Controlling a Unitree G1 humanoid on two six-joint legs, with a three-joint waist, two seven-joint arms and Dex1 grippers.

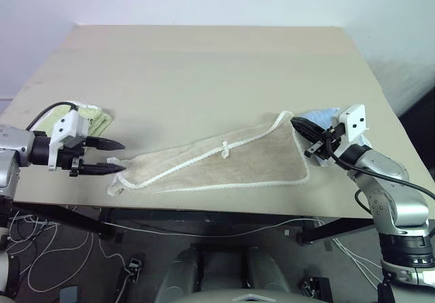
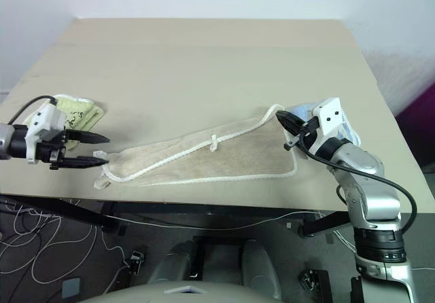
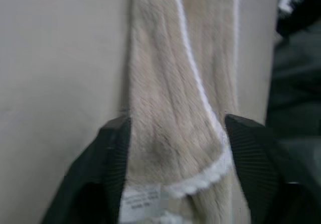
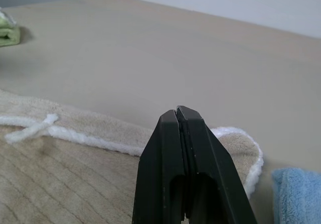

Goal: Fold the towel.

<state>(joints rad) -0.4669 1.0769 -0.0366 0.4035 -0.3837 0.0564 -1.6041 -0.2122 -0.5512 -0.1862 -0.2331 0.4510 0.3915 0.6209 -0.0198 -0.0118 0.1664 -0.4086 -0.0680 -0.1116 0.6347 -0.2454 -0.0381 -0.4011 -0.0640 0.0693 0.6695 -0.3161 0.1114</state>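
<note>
The beige terry towel with white corded edging (image 1: 224,164) lies flat on the pale wooden tabletop (image 1: 204,65), close to its near edge, drawn out into a long tapering shape whose long axis runs slantwise from the near left towards the right edge: the narrow end sits nearest the front edge on the left, and the broad end, with its raised corner, sits further in on the right. A small white loop (image 1: 224,148) lies on the upper hem about midway along. The left gripper (image 1: 109,156) is level with the narrow end, its two black fingers spread apart with the towel's tip between or just beyond them; the left wrist view shows the cloth running away between the open fingers (image 3: 113,158), not pinched. The right gripper (image 2: 289,128) sits at the broad end's far corner, fingers pressed together; no cloth is caught between them, since the right wrist view shows the closed tips over the hem with no fold inside. A yellow-green folded cloth (image 1: 92,118) lies just behind the left gripper, and a light blue cloth (image 1: 325,118) just behind the right one. Each arm is nearest its own end, so a fold would likely carry one end along the long axis onto the other.
</note>
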